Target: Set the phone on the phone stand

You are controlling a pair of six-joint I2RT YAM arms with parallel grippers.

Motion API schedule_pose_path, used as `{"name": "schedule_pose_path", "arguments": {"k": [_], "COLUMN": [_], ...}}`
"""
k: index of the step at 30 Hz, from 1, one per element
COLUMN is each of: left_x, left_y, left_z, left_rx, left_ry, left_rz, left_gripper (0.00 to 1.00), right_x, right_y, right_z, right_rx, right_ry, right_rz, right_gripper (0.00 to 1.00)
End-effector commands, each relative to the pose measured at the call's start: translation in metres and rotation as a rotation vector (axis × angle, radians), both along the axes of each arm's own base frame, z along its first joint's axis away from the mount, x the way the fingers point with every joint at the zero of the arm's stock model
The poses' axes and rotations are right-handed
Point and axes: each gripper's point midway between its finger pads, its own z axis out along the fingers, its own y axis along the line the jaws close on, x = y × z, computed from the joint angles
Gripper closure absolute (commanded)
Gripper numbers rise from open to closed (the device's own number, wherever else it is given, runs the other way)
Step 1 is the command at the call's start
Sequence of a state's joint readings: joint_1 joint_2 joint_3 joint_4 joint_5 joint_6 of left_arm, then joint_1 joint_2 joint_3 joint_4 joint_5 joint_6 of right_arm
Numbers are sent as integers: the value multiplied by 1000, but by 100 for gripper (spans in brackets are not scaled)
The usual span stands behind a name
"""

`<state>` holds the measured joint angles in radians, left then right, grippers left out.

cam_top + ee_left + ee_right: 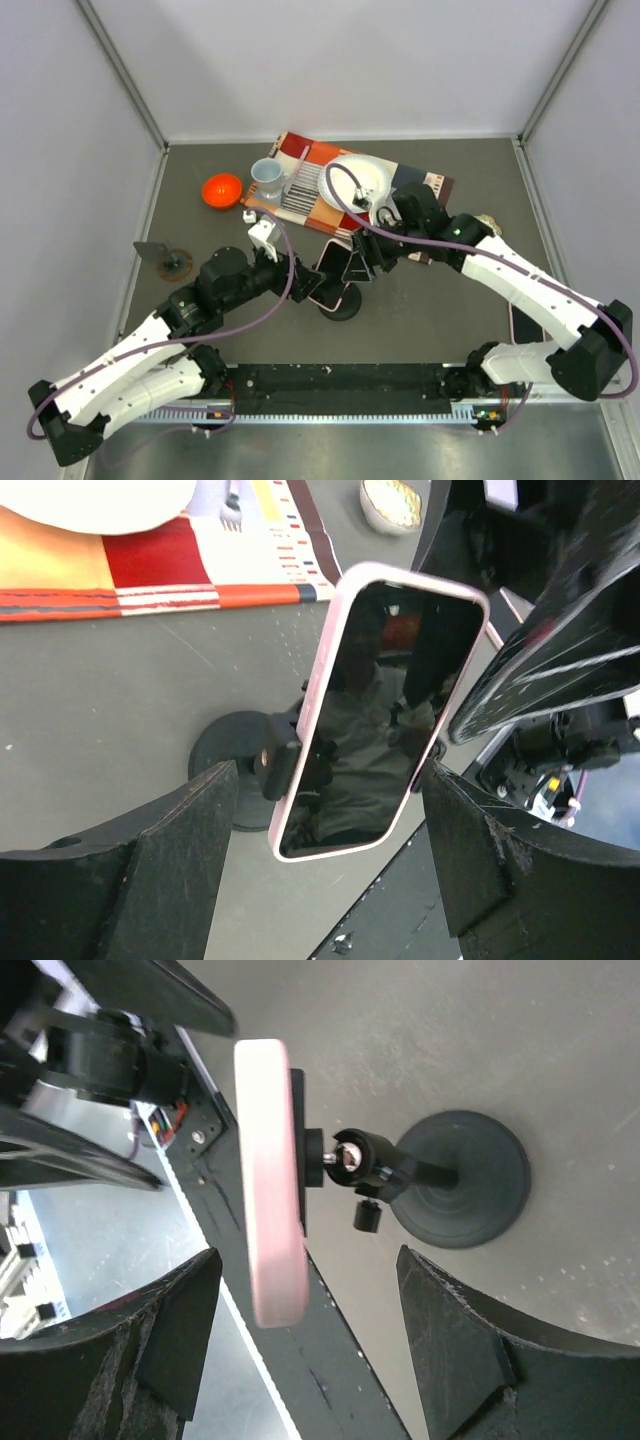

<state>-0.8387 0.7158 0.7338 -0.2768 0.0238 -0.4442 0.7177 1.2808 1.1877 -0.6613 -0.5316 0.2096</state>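
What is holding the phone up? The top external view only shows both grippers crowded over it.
Observer: The right wrist view shows the phone edge-on, mounted on the stand at its ball joint, above the round base.
Operator: Is the left gripper clamping it?
Observer: No, the left gripper is open in its wrist view, fingers spread either side of the phone.
Operator: And the right?
Observer: The right gripper is open too, with gaps beside the phone's pink edge.
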Motion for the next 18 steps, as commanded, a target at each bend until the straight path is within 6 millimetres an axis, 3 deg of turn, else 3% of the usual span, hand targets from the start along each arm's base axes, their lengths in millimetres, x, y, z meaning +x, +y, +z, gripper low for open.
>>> {"name": "schedule_pose_path", "arguments": {"k": [1,4,7,9,11,12,14,18], "left_x": [-6,-4,-4,-5,-10,-11,-11,-10], "left_y": [-17,-8,2,-1,-10,-12,-21,-23], "left_z": [-7,-23,-35,-37,-39,-46,-41,-62], "left_rx": [-91,-98,-73,-86,-113,-128,-185,-201], "left_ry": [13,44,57,64,81,110,110,161], "left_rz": [-67,-10,33,17,-25,-24,-49,-31], "left_gripper": [24,25,19,20,27,30,38,46], "right_x": [1,-1,4,5,7,8,11,15], "right_y": [14,13,14,18,21,21,23,22], "right_z": [42,48,50,50,50,50,50,49], "right_rx": [213,237,244,255,264,264,262,247], "right_ry": [-87,-107,-131,-128,-128,-124,-125,-155], "right_rz": [-6,-2,-9,7,0,-8,-12,-1], "right_gripper": [30,30,30,36,39,47,54,66]}}
